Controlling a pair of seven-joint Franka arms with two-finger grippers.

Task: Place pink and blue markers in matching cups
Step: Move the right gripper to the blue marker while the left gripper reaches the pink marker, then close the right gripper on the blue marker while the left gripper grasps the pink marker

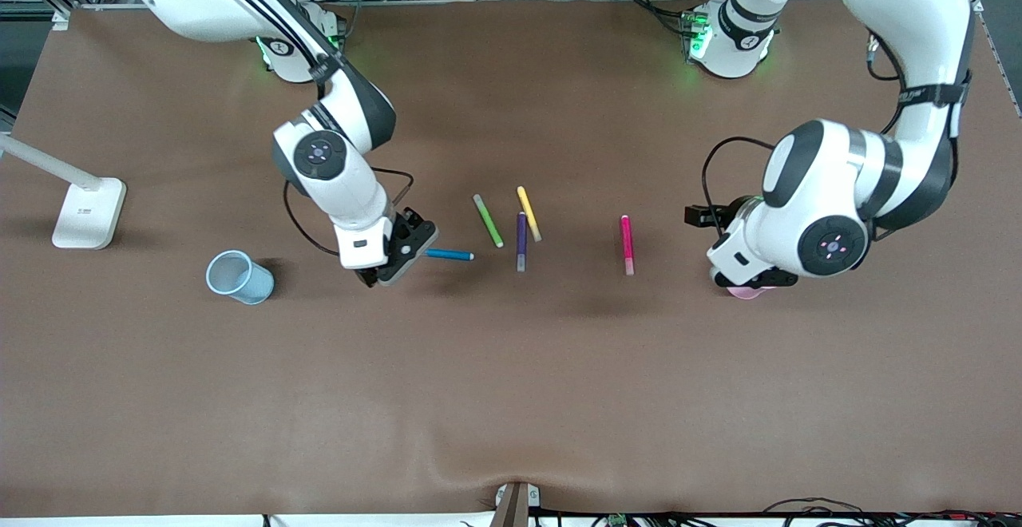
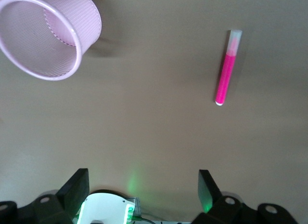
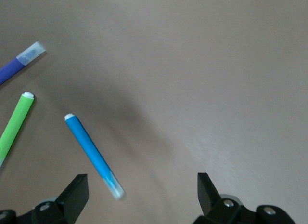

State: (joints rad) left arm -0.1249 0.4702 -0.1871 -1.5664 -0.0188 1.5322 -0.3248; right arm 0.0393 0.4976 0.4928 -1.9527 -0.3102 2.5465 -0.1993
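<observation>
The blue marker lies flat on the table, one end beside my right gripper. In the right wrist view the marker points in between the open, empty fingers. The light blue cup stands toward the right arm's end of the table. The pink marker lies flat mid-table and also shows in the left wrist view. My left gripper hovers open and empty over the pink cup, which it mostly hides. The left wrist view shows the cup's open mouth.
A green marker, a yellow marker and a dark purple marker lie together between the blue and pink markers. A white stand base sits at the right arm's end of the table.
</observation>
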